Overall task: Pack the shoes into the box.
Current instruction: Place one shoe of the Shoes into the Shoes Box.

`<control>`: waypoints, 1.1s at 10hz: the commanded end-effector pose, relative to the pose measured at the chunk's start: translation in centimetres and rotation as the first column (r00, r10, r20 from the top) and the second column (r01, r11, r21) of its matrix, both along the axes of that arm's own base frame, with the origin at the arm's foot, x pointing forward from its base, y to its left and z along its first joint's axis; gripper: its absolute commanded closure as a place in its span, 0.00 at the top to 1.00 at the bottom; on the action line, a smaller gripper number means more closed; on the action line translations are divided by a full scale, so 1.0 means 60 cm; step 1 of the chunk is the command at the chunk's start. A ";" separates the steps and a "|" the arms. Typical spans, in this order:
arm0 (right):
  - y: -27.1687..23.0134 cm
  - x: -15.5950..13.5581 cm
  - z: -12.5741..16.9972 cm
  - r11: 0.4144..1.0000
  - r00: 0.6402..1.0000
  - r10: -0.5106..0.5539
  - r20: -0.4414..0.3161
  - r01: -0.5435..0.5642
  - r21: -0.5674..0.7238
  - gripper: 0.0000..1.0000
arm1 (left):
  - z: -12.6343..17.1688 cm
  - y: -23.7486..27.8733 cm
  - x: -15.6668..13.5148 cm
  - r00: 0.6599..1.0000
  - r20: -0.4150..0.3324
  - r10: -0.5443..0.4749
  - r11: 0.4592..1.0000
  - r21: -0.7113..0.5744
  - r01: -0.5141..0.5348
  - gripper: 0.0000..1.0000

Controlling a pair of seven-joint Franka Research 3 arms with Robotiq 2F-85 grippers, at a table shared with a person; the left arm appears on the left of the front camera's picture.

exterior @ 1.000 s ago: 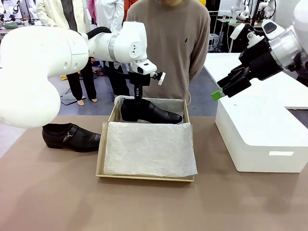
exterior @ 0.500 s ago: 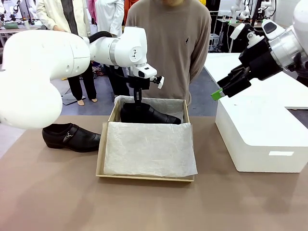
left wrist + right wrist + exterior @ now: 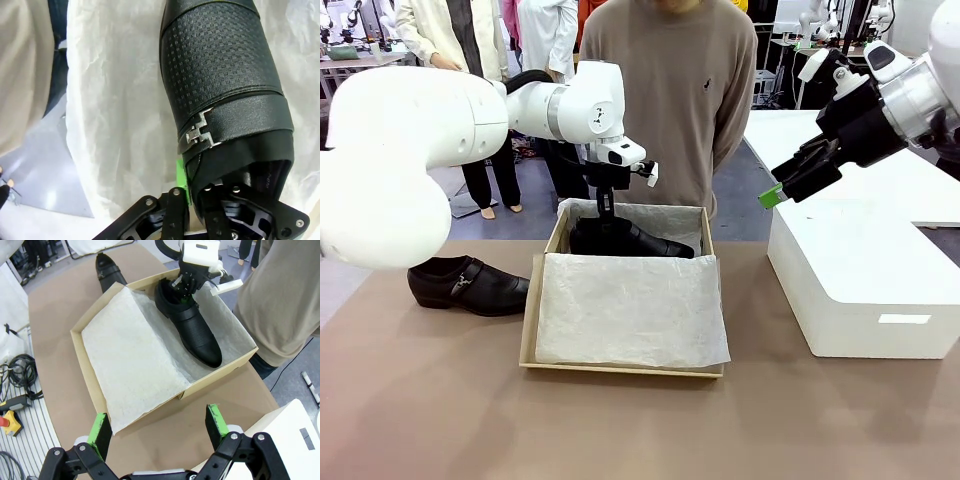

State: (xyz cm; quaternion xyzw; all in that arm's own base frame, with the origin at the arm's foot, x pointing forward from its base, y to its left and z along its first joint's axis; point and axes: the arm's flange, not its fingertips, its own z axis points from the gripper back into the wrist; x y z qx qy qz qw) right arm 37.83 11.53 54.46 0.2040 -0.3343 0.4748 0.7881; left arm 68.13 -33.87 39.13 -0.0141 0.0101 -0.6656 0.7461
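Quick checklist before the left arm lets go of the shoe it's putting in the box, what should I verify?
1. Left gripper shut on the heel rim of the first shoe: ok.
2. First shoe inside the box, along its far side, upright: ok.
3. Sole fully resting on the tissue paper: cannot tell.
4. Near half of the box free for the other shoe, with a tissue sheet lying over it: ok.
5. Second shoe upright on the table, left of the box: ok.
6. Right gripper open, above the white box, away from the shoebox: ok.
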 end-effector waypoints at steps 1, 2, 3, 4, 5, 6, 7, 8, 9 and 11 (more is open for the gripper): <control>0.000 0.005 -0.001 1.000 1.000 0.013 0.010 -0.013 0.022 1.00 | 0.014 0.001 0.002 1.000 0.001 0.023 1.000 0.000 -0.023 0.38; 0.000 0.005 -0.001 1.000 1.000 0.013 0.010 -0.013 0.022 1.00 | 0.028 0.003 -0.001 1.000 0.008 0.028 1.000 0.005 -0.028 0.57; 0.000 0.005 -0.001 1.000 1.000 0.013 0.010 -0.013 0.022 1.00 | 0.044 0.004 -0.003 0.999 0.014 0.034 0.999 0.008 -0.034 0.76; 0.000 0.005 -0.001 1.000 1.000 0.013 0.010 -0.013 0.022 1.00 | 0.062 0.008 -0.005 0.999 0.014 0.044 0.999 0.010 -0.044 0.96; 0.000 0.005 -0.001 1.000 1.000 0.013 0.010 -0.013 0.022 1.00 | 0.081 0.011 -0.007 0.999 0.015 0.046 0.999 0.002 -0.046 1.00; 0.000 0.005 -0.001 1.000 1.000 0.013 0.010 -0.013 0.022 1.00 | 0.100 0.016 -0.009 0.999 0.010 0.045 0.999 -0.001 -0.045 1.00; 0.000 0.005 -0.001 1.000 1.000 0.013 0.010 -0.013 0.022 1.00 | 0.119 0.023 -0.011 0.999 0.014 0.048 0.999 0.009 -0.048 1.00; 0.000 0.005 -0.001 1.000 1.000 0.013 0.010 -0.013 0.022 1.00 | 0.135 0.034 -0.012 0.998 0.013 0.059 0.998 0.009 -0.059 1.00; 0.000 0.005 -0.001 1.000 1.000 0.013 0.010 -0.013 0.022 1.00 | 0.139 0.049 -0.009 0.998 0.019 0.060 0.998 0.002 -0.060 1.00; 0.000 0.005 -0.001 1.000 1.000 0.013 0.010 -0.013 0.022 1.00 | 0.133 0.037 -0.015 0.999 0.026 0.039 0.999 0.000 -0.039 1.00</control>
